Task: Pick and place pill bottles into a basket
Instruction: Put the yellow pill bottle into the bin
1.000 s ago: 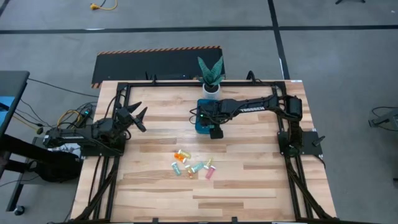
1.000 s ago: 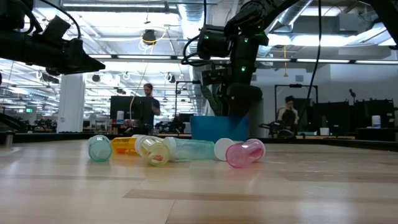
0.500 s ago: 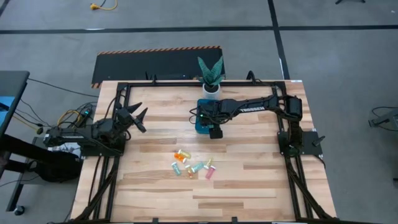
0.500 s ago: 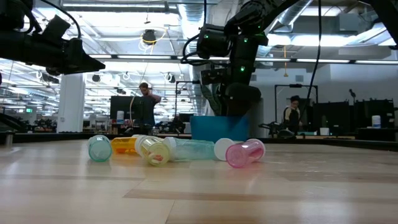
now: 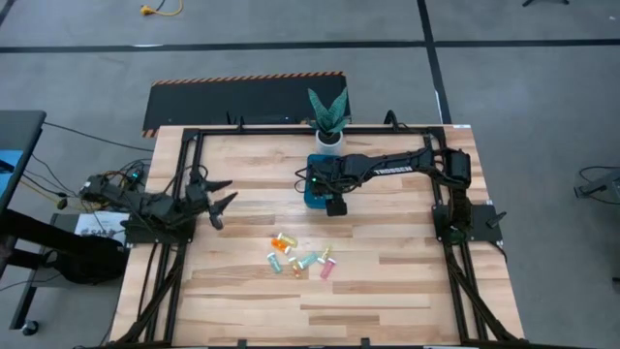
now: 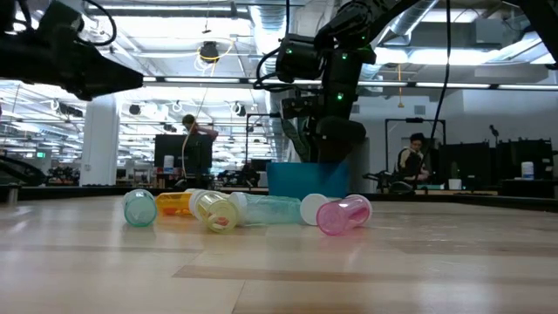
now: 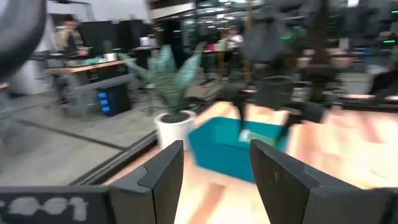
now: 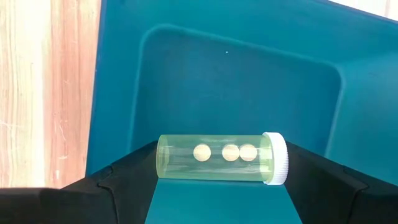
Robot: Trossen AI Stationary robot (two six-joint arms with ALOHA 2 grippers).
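Note:
Several pill bottles (image 5: 300, 258) lie on their sides in a loose cluster on the wooden table, shown in the low view as teal (image 6: 139, 208), orange (image 6: 177, 202), yellow (image 6: 214, 210), green (image 6: 272, 209) and pink (image 6: 344, 215). My right gripper (image 8: 221, 163) reaches down into the teal basket (image 5: 312, 190), shut on a yellow-green pill bottle (image 8: 214, 158) with a white cap. My left gripper (image 5: 224, 198) hovers level above the table's left side, open and empty, its fingers (image 7: 163, 171) pointing toward the basket (image 7: 219, 149). My right gripper pinches the yellow-green bottle end to end: one finger on its bottom (image 8: 159, 157), the other on its white cap (image 8: 281, 159). The fingers come steeply from above. The bottle lies level over the basket's floor (image 8: 236, 87); whether it touches the floor I cannot tell.
A white pot with a green plant (image 5: 328, 116) stands just behind the basket at the far edge. Black frame rails (image 5: 184, 165) run along the table's sides. Bare wood lies between the cluster and the near edge. People show in the room beyond.
My left arm has swung: its gripper has gone a little toward the table's near edge and turned from pointing at the far right to pointing across at the basket. Its fingers keep the same gap. The right gripper and its bottle have stayed still.

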